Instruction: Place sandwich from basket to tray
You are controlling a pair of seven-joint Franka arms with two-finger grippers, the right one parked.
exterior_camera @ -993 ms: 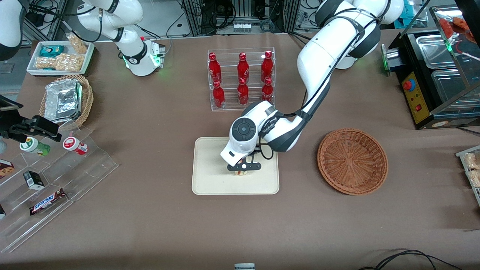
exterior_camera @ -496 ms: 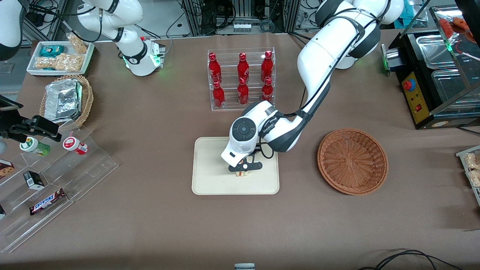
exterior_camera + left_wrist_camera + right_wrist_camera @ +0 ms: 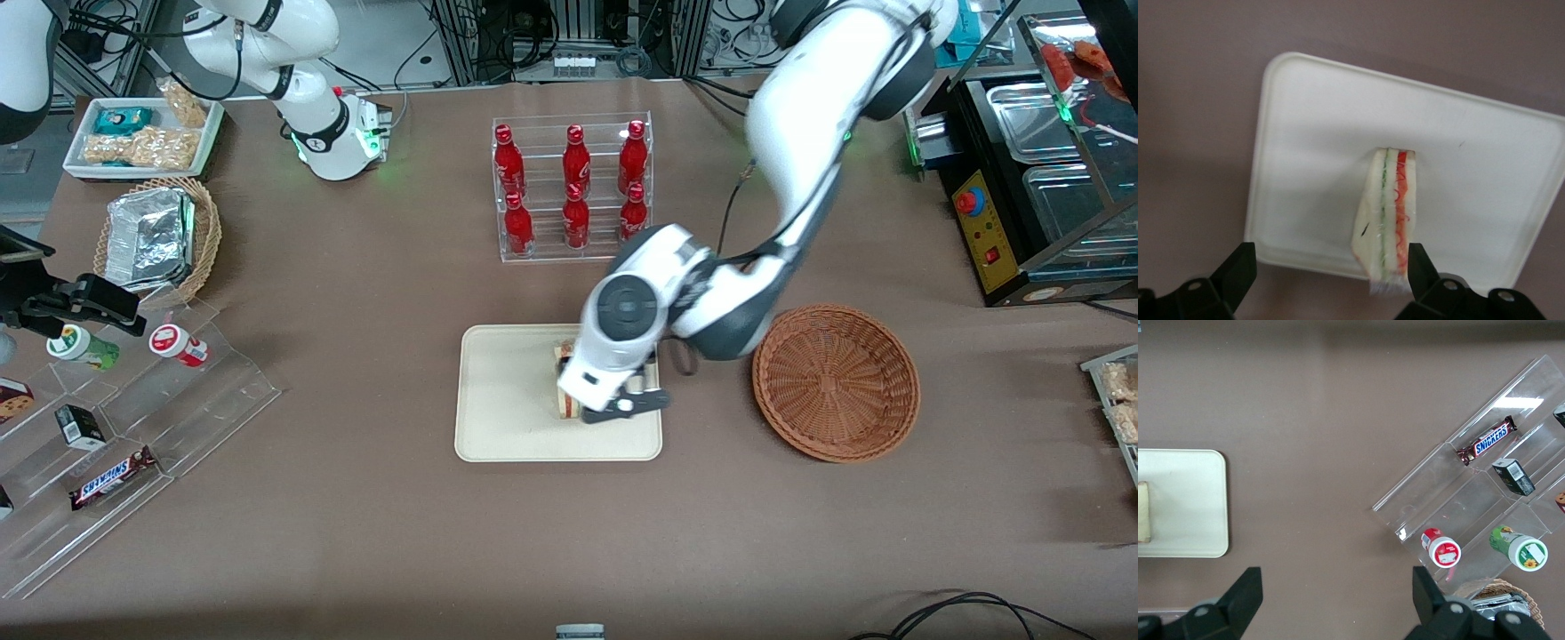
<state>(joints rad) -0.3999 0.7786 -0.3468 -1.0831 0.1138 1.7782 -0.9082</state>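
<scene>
The left gripper [image 3: 1328, 267] is hovering above the cream tray [image 3: 498, 427], its black fingers [image 3: 1238, 267] spread wide and gripping nothing. The one sandwich [image 3: 1386, 217] is lying on that tray, on its half nearer the basket, its bread slices and its red and green filling showing edge-on to the wrist camera, clear of both fingers. In the front view the wrist is covering part of the sandwich [image 3: 564, 402]. It is probably light, soft and easily crushed, with layers that could slide apart; any regrasp would best be taking it gently across the two bread faces, near the thick middle. One round reddish-brown wicker basket [image 3: 836, 382] is sitting empty just beside the tray, toward the working arm's end. Six red bottles [image 3: 574, 187] are standing in one clear rack, farther from the camera.
</scene>
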